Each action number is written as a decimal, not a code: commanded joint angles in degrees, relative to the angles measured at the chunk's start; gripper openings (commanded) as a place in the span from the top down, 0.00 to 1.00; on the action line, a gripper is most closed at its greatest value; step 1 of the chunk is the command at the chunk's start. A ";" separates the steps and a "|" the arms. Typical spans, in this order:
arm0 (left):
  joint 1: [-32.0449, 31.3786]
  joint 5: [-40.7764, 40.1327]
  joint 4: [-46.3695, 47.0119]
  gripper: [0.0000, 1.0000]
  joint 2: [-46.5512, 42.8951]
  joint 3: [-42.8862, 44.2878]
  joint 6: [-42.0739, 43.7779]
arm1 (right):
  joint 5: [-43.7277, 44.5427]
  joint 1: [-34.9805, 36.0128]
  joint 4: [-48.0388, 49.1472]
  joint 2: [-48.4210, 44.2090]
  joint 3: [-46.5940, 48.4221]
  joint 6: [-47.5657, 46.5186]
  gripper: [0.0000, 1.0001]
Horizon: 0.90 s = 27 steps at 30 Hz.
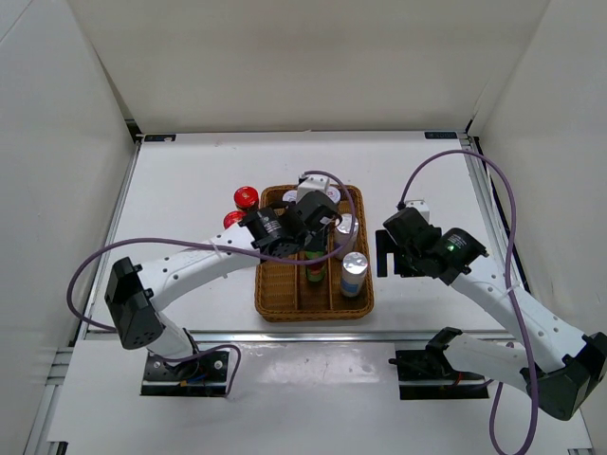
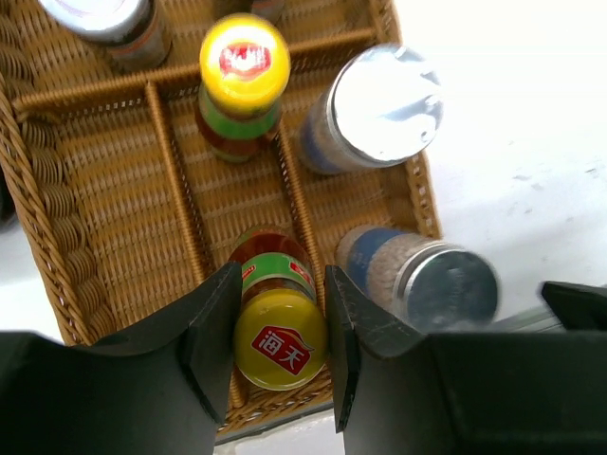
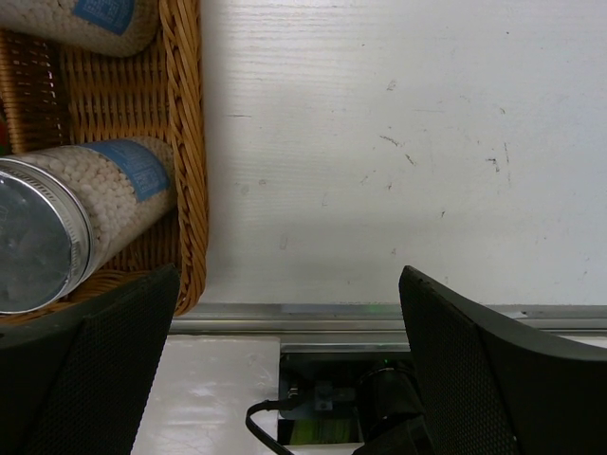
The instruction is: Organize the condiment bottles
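Left gripper (image 2: 281,284) closed on upright yellow-capped bottle (image 2: 281,346) in middle lane of wicker tray (image 2: 57,209), near end, long axis vertical, straight between its fingers (image 2: 213,327); right gripper (image 3: 289,284) (jaws wide apart) hangs beside tray, farther off.

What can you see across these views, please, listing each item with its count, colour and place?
wicker tray: one, brown, divided, centre of the table.
yellow-capped bottles: two, red-green, tray's middle compartment.
silver-topped cylinders: two, pale, tray's right compartment.
red-lidded jars: two, dark, on the table left of the tray.
pale-lidded jars: two, dark, tray's far section.
table: one, white.
cables: two, purple, one per arm.
arms: two, white and black.
left end effector: black, closed on the near yellow-capped bottle.
right end effector: black, open, empty, right of the tray.
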 commanded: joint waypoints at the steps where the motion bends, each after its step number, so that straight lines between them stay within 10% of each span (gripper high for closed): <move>1: -0.28 -1.32 5.99 0.89 -0.25 -0.49 -0.52 | 1.46 0.36 -0.51 -0.71 -0.34 0.59 0.00; 6: -0.28 -1.32 5.99 0.65 0.80 -2.16 -0.52 | 1.46 0.36 -0.51 -0.71 -0.34 0.59 0.00; 8: -0.28 -1.32 5.99 0.22 0.81 -2.69 0.01 | 1.46 0.36 -0.51 -0.71 -0.34 0.59 0.00; 10: -0.28 -1.32 5.99 0.00 0.20 -3.21 -0.52 | 1.46 0.36 -0.51 -0.71 -0.34 0.59 0.00; 20: -0.89 -10.45 2.75 0.00 -16.22 -4.36 3.77 | 1.99 0.89 -0.51 -1.24 -0.34 0.59 0.00; 27: 14.55 -8.81 -2.53 0.00 -21.34 -7.17 7.73 | 1.99 0.89 -0.51 -1.24 -0.34 0.59 0.00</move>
